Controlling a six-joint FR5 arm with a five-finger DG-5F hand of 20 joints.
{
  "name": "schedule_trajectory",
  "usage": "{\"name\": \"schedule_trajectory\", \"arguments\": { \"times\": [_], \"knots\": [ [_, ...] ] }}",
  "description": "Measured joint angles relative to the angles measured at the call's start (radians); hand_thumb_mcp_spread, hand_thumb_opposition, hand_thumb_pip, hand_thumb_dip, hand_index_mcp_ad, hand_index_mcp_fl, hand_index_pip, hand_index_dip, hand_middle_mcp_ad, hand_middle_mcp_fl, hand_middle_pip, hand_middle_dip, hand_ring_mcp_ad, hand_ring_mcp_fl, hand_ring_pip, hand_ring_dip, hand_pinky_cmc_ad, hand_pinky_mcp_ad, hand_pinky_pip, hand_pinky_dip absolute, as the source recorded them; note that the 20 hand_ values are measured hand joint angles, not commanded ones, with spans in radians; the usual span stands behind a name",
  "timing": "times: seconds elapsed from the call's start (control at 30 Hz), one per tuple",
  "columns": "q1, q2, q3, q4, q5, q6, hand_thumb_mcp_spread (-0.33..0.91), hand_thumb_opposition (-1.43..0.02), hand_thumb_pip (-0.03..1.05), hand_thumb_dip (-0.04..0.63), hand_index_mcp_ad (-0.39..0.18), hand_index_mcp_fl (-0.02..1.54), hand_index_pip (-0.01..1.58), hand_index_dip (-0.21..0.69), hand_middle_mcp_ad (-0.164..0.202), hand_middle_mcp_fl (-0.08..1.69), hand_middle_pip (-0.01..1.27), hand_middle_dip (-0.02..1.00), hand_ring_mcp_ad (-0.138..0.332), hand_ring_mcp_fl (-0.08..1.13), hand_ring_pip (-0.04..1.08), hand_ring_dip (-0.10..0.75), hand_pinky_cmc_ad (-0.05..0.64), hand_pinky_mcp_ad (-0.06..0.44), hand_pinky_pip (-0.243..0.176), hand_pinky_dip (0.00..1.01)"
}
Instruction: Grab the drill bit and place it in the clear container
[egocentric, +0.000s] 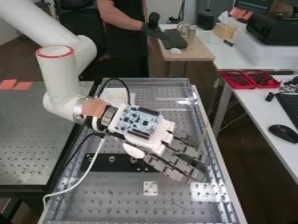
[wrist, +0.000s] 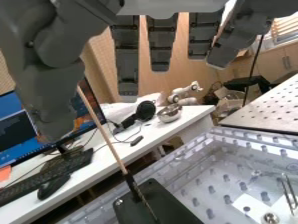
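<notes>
Live: dark grey articulated hand (egocentric: 186, 167) over the grey perforated metal desk (egocentric: 116, 192), straight fingers and thumb apart | drill bit: can't be sure which item, perhaps among slim silvery metal rods (wrist: 289, 192) beside a flat white plate (wrist: 257, 202)

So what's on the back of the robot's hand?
A white circuit board sits on the back of the hand. The surface directly beneath the board is covered, so it can't be seen.
</notes>
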Motion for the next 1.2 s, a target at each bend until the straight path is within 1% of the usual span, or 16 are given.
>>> {"name": "schedule_trajectory", "arguments": {
  "times": [0.07, 0.17, 0.23, 0.33, 0.37, 0.43, 0.6, 0.63, 0.77, 0.83, 0.9, 0.97, 1.0, 1.1, 1.17, 1.2],
  "knots": [
    [0.000, -0.017, 0.012, -0.008, 0.000, 0.001, 0.32, -0.71, 0.57, 0.192, -0.072, 0.22, 0.86, 0.126, 0.063, 0.12, 0.12, 0.17, 0.178, 0.00, 0.09, -0.012, 0.326, 0.129, -0.101, 0.29],
    [-0.002, -0.039, 0.027, -0.019, 0.004, 0.004, 0.31, -0.71, 0.61, 0.188, -0.072, 0.25, 0.90, 0.093, 0.063, 0.12, 0.12, 0.17, 0.178, 0.00, 0.09, -0.012, 0.326, 0.129, -0.101, 0.29],
    [-0.005, -0.058, 0.039, -0.024, 0.013, 0.007, 0.34, -0.73, 0.61, 0.194, -0.072, 0.28, 0.93, 0.094, 0.063, 0.12, 0.12, 0.17, 0.178, 0.00, 0.09, -0.012, 0.323, 0.129, -0.101, 0.29],
    [-0.008, -0.075, 0.046, -0.029, 0.019, 0.007, 0.34, -0.75, 0.61, 0.194, -0.075, 0.33, 0.96, 0.089, 0.063, 0.12, 0.12, 0.17, 0.180, 0.00, 0.09, -0.012, 0.323, 0.129, -0.103, 0.28],
    [-0.009, -0.077, 0.047, -0.029, 0.020, 0.007, 0.34, -0.74, 0.61, 0.190, -0.072, 0.33, 0.98, 0.087, 0.059, 0.13, 0.12, 0.17, 0.176, 0.00, 0.09, -0.012, 0.323, 0.129, -0.101, 0.28],
    [-0.010, -0.085, 0.050, -0.031, 0.027, 0.007, 0.38, -0.76, 0.61, 0.197, -0.075, 0.35, 1.02, 0.087, 0.063, 0.14, 0.12, 0.17, 0.180, 0.00, 0.09, -0.012, 0.323, 0.129, -0.101, 0.25],
    [-0.010, -0.101, 0.054, -0.034, 0.034, 0.012, 0.39, -0.77, 0.61, 0.195, -0.077, 0.40, 1.09, 0.087, 0.059, 0.14, 0.12, 0.17, 0.176, 0.00, 0.09, -0.012, 0.316, 0.129, -0.101, 0.21],
    [-0.010, -0.102, 0.053, -0.032, 0.033, 0.013, 0.40, -0.77, 0.60, 0.204, -0.079, 0.40, 1.11, 0.087, 0.059, 0.18, 0.12, 0.17, 0.176, 0.00, 0.09, -0.012, 0.316, 0.129, -0.101, 0.21],
    [-0.009, -0.102, 0.051, -0.028, 0.029, 0.021, 0.42, -0.79, 0.59, 0.213, -0.087, 0.41, 1.14, 0.087, 0.063, 0.18, 0.12, 0.17, 0.180, 0.00, 0.09, -0.012, 0.312, 0.129, -0.099, 0.19],
    [-0.007, -0.101, 0.048, -0.025, 0.027, 0.035, 0.43, -0.79, 0.59, 0.213, -0.094, 0.40, 1.16, 0.091, 0.059, 0.18, 0.12, 0.17, 0.176, 0.00, 0.09, -0.012, 0.312, 0.129, -0.099, 0.19],
    [-0.006, -0.098, 0.046, -0.023, 0.021, 0.045, 0.44, -0.80, 0.59, 0.215, -0.094, 0.35, 1.19, 0.084, 0.059, 0.18, 0.12, 0.18, 0.180, 0.00, 0.09, -0.012, 0.312, 0.129, -0.099, 0.19],
    [-0.004, -0.095, 0.045, -0.024, 0.015, 0.053, 0.45, -0.80, 0.58, 0.209, -0.094, 0.29, 1.23, 0.126, 0.059, 0.18, 0.12, 0.19, 0.180, 0.00, 0.09, -0.012, 0.312, 0.129, -0.091, 0.20],
    [-0.003, -0.095, 0.045, -0.026, 0.012, 0.061, 0.44, -0.80, 0.58, 0.213, -0.094, 0.25, 1.25, 0.140, 0.059, 0.18, 0.12, 0.19, 0.180, 0.00, 0.09, -0.012, 0.312, 0.129, -0.091, 0.19],
    [-0.002, -0.095, 0.045, -0.028, 0.006, 0.080, 0.46, -0.80, 0.58, 0.213, -0.103, 0.14, 1.30, 0.218, 0.059, 0.18, 0.12, 0.19, 0.180, 0.00, 0.09, -0.012, 0.312, 0.129, -0.091, 0.18],
    [-0.002, -0.096, 0.046, -0.030, 0.003, 0.092, 0.48, -0.82, 0.58, 0.213, -0.105, 0.10, 1.33, 0.265, 0.063, 0.19, 0.12, 0.19, 0.180, 0.00, 0.09, -0.012, 0.312, 0.129, -0.091, 0.18],
    [-0.001, -0.097, 0.047, -0.030, 0.003, 0.094, 0.48, -0.82, 0.58, 0.213, -0.105, 0.09, 1.34, 0.274, 0.063, 0.16, 0.12, 0.19, 0.180, 0.00, 0.09, -0.012, 0.312, 0.129, -0.091, 0.18]
  ]
}}
